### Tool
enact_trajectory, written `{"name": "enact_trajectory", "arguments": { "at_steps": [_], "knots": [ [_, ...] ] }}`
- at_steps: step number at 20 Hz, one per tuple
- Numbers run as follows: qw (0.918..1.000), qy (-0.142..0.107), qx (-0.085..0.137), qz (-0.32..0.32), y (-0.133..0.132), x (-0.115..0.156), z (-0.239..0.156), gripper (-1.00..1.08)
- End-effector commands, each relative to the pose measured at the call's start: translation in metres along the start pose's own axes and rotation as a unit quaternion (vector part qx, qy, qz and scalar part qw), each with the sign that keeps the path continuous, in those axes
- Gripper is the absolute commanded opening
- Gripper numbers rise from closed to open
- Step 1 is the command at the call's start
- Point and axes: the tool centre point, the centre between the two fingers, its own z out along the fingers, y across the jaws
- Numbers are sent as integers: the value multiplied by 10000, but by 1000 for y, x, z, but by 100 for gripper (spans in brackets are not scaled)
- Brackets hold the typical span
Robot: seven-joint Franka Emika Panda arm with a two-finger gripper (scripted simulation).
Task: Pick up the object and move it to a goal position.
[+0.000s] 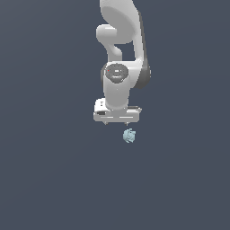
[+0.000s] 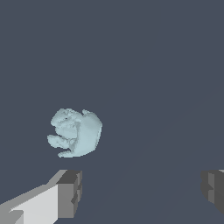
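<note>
1. The gripper (image 1: 117, 122) is spread wide and holds nothing.
2. The pale blue lumpy object (image 1: 129, 135) lies on the floor, just off toward the exterior view's right, not between the fingers (image 2: 68, 192).

arm (image 1: 120, 27) cropped above, one finger (image 2: 214, 190) cut off

The whole setting is one flat, uniform slate-blue surface (image 1: 49, 179) that fills both views from edge to edge — no seam, horizon or corner shows where a floor might meet a wall. The tone is a muted grey-blue, matte, without texture, pattern or gloss. Lighting is even and diffuse — the exterior view shows only a very slight lightening toward its lower part.
</note>
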Motion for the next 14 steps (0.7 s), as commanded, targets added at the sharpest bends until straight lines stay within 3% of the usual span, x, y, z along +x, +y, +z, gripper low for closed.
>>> {"name": "enact_trajectory", "arguments": {
  "at_steps": [1, 14],
  "knots": [
    [10000, 0, 0, 0, 0, 0, 0, 100],
    [9996, -33, 104, -247, -18, 0, 3, 100]
  ]
}}
